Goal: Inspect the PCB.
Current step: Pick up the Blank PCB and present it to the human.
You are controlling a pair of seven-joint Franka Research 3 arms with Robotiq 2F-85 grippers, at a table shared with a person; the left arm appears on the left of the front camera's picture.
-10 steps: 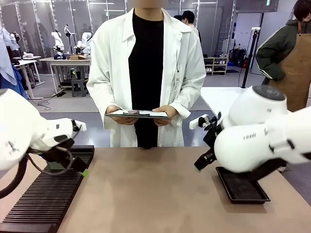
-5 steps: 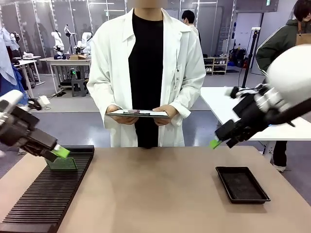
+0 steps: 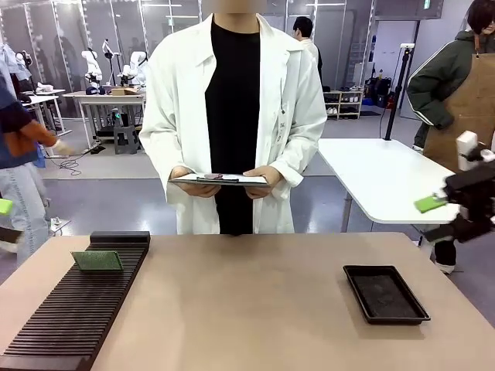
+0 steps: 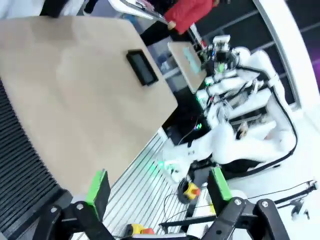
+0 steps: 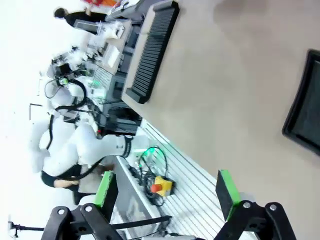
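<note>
Field notes, near to far. My left jaws hang released and spread wide, with nothing between the green pads (image 4: 98, 186). Under them run the near edge of the surface (image 4: 75, 85) and a dark strip of the slotted rack (image 4: 20, 165). My right jaws gape the same way, nothing between their pads (image 5: 226, 192), high off to the side of the surface. Both wrist views are smeared and rolled, and I cannot pick the PCB out in either.

From the front, the PCB (image 3: 97, 260) sits on the rack toward its far end, at the surface's left. Whether it is seated in a slot or lying on top I cannot tell, and its face is too small to read. Both sets of jaws are well apart from it. A left pad tip is cut by the picture's left edge, and the right jaws hang at the right edge, out past the black tray (image 3: 385, 294).

Farthest, a person (image 3: 232, 116) in a white coat holds a clipboard (image 3: 219, 181) in both hands.
</note>
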